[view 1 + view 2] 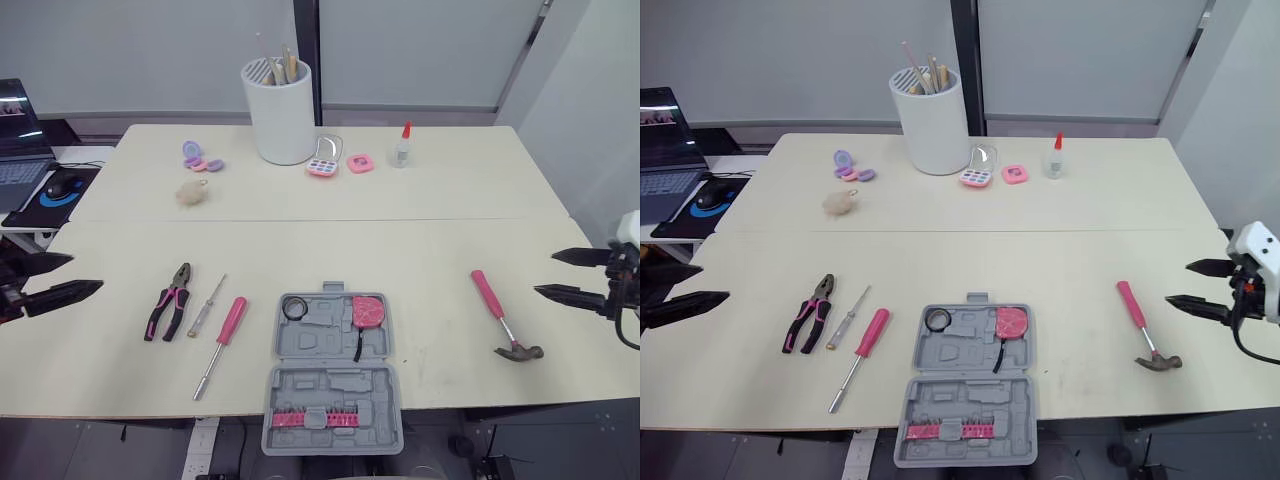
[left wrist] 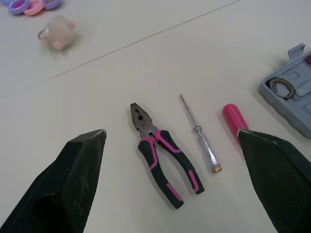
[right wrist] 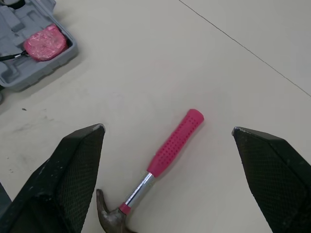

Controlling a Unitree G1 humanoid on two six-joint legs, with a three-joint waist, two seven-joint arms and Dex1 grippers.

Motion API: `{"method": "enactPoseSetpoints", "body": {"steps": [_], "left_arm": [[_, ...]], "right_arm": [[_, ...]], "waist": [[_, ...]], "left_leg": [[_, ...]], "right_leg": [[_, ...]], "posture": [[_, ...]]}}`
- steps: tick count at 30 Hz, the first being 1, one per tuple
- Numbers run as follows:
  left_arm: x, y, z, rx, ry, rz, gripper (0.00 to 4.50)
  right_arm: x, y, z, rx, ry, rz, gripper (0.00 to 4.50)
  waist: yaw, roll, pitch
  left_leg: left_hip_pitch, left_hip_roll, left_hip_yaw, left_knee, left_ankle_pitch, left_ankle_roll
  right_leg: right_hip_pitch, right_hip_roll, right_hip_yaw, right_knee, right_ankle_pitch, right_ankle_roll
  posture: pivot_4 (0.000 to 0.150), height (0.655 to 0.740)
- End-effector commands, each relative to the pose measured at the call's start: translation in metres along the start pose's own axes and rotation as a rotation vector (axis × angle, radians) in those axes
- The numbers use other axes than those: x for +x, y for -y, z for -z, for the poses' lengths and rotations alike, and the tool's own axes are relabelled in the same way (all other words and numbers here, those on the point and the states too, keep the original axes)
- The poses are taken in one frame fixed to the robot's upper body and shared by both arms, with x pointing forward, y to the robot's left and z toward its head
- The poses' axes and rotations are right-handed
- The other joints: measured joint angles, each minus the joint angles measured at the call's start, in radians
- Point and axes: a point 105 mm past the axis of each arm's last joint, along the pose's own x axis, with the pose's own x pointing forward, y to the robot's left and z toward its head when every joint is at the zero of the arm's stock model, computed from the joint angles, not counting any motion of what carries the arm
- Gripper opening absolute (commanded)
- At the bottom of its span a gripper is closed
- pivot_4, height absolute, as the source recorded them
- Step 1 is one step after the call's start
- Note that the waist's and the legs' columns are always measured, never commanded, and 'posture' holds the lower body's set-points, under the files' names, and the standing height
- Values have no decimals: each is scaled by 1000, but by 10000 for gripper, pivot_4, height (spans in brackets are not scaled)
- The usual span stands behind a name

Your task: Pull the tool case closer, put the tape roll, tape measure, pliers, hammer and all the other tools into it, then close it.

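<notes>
tool case [image 1: 333,385]: grey (pink strip [image 1: 305,418] in the near half)
tape measure [image 1: 369,311]: pink
pliers [image 1: 168,303]: black and pink grips
hammer [image 1: 499,315]: pink dotted handle, dark head
table [image 1: 450,220]: cream

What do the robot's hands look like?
Each is a two-fingered claw. The left gripper and right gripper have black, wedge-shaped fingers tapering to points, with a finely dimpled surface. Behind the right one sits a white housing with a thin black cable looping below.
</notes>
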Motion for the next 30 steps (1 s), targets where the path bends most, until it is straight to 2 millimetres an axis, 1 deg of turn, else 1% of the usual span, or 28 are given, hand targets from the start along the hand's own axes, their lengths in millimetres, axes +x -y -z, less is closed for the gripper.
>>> {"method": "enactPoseSetpoints", "body": {"steps": [1,5,9,12,15,18,20,21,22,24,25,26,28,30], "left_arm": [[-8,-7,-8,45,2,-27,45000],[-3,-5,-5,54,-3,-7,45000],[5,0,-3,60,4,9,45000],[3,-1,1,60,6,-10,45000],[3,-2,1,63,28,-49,45000],[3,2,9,57,28,-106,45000],[2,5,13,52,34,-135,45000],[0,12,16,28,50,-143,45000],[-2,22,23,3,56,-142,45000],[-8,38,34,-38,57,-158,45000],[-12,45,39,-60,60,-172,45000],[-14,50,42,-75,62,-184,45000],[-19,68,57,-113,41,-203,45000],[-23,79,65,-135,25,-215,45000]], "right_arm": [[-12,10,-11,-51,16,42,44671],[-5,11,-10,-69,8,47,44671],[3,9,-16,-89,19,48,44671],[6,13,-21,-117,27,59,44671],[18,15,-38,-159,92,67,44671],[45,0,-63,-239,187,-22,44671],[55,-7,-74,-265,225,-57,44671],[65,-16,-85,-277,270,-102,44671],[77,-29,-99,-307,320,-159,44671],[93,-54,-123,-354,410,-255,44671],[98,-66,-133,-379,452,-298,44671],[100,-74,-139,-393,478,-323,44671],[104,-101,-165,-437,591,-407,44671],[105,-117,-179,-464,649,-454,44671]], "waist": [[0,0,0],[0,0,0],[0,0,0],[-1,0,0],[-6,0,0],[-17,0,0],[-21,0,0],[-22,0,0],[-26,0,0],[-37,0,0],[-40,0,0],[-40,0,0],[-37,0,0],[-29,0,0]], "left_leg": [[-1,0,0,0,0,0],[-1,0,2,0,0,0],[-1,0,2,0,0,0],[-2,0,2,0,0,0],[-1,1,3,0,0,0],[-1,1,2,0,0,0],[-1,1,1,0,0,0],[-2,0,0,0,0,0],[-3,1,-1,0,0,0],[-3,1,1,0,0,0],[-3,1,1,0,0,0],[-3,1,0,0,0,0],[-3,1,-2,0,0,0],[-3,0,-3,0,0,0]], "right_leg": [[-1,0,0,0,0,0],[-2,0,1,1,0,0],[-2,0,1,1,0,0],[-2,0,1,1,0,0],[-3,0,2,2,0,0],[-3,0,2,2,0,0],[-3,0,3,3,0,0],[-3,0,3,3,0,0],[-3,0,3,3,0,0],[-4,-1,4,4,0,0],[-4,-2,4,4,0,0],[-3,-2,3,4,0,0],[-3,-1,2,5,0,-1],[-3,-2,2,5,0,-1]], "posture": [[1500,7400],[1500,7400],[1500,7400],[1500,7400],[1500,7400],[1500,7400],[1500,7400],[1500,7400],[1500,7400],[1500,7400],[1500,7400],[1500,7400],[1500,7400],[1500,7400]]}}
